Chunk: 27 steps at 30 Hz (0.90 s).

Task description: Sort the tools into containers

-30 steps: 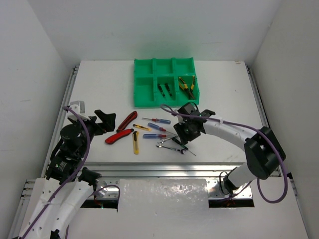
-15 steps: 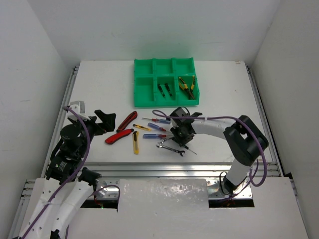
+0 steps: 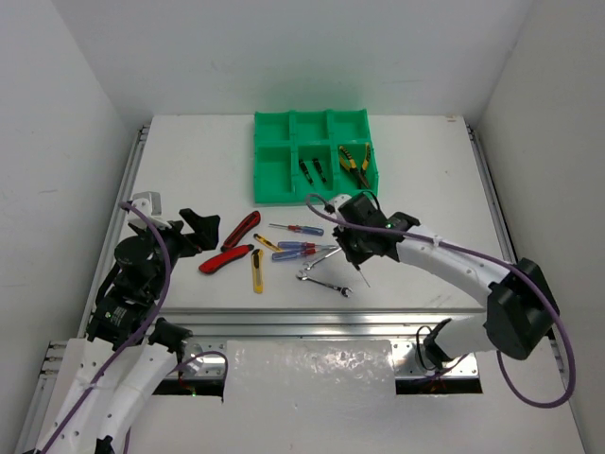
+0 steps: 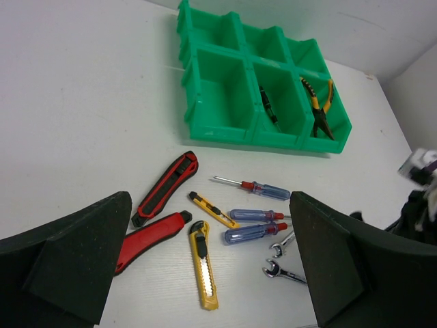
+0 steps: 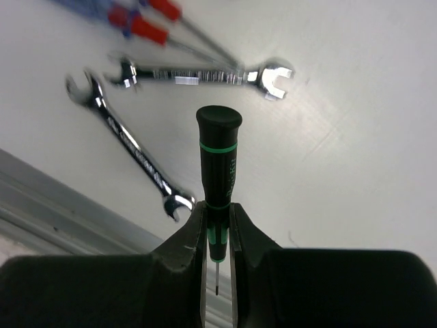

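My right gripper point(image 3: 359, 248) is shut on a dark screwdriver point(image 5: 218, 160) with green bands, held above the table beside two silver wrenches point(image 5: 198, 72). Its thin shaft point(image 3: 364, 277) points toward the near edge. My left gripper point(image 3: 194, 227) is open and empty, left of the tool pile; it also shows in the left wrist view point(image 4: 205, 266). On the table lie two red-black knives point(image 3: 241, 229), two yellow box cutters point(image 3: 256, 270) and three blue/red screwdrivers point(image 3: 301, 230). The green tray point(image 3: 257, 156) stands behind, holding two dark screwdrivers point(image 3: 305, 170) and yellow-handled pliers point(image 3: 354, 161).
The tray's left front compartment point(image 4: 222, 96) and the three back ones show nothing inside. A metal rail point(image 3: 312, 322) runs along the table's near edge. White walls enclose the table on the left, back and right.
My right gripper shut on the dark screwdriver and lifted it. The blue/red screwdrivers shifted slightly. The left arm has not moved.
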### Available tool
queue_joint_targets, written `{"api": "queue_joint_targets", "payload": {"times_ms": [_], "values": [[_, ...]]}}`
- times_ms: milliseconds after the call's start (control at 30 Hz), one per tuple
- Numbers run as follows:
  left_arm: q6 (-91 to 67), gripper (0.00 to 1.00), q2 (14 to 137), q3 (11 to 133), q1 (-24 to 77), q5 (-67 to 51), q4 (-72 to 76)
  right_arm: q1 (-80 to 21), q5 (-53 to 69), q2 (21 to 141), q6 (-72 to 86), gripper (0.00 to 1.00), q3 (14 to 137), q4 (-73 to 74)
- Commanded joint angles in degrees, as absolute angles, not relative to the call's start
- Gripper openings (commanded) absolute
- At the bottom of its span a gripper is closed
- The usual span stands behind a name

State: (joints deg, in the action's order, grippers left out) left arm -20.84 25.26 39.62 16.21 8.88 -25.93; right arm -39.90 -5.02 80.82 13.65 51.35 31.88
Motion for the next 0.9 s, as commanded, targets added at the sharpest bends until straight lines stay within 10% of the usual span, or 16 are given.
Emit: {"api": "queue_joint_targets", "payload": {"times_ms": [0,500,867], "values": [[-20.04,1.0,25.75,39.64,16.87,8.44,-23.73,-39.82,-8.6,80.59,10.64,0.07,59.81,30.07],[-20.13,1.0,25.23,39.64,16.96,8.44,-23.73,-28.3,-2.65,122.23,0.71,0.06,116.87,22.94],[-19.78,1.0,25.05,39.64,17.05,6.77,-23.12,-28.13,-4.57,126.39,-2.81,0.49,120.24,25.04]]}}
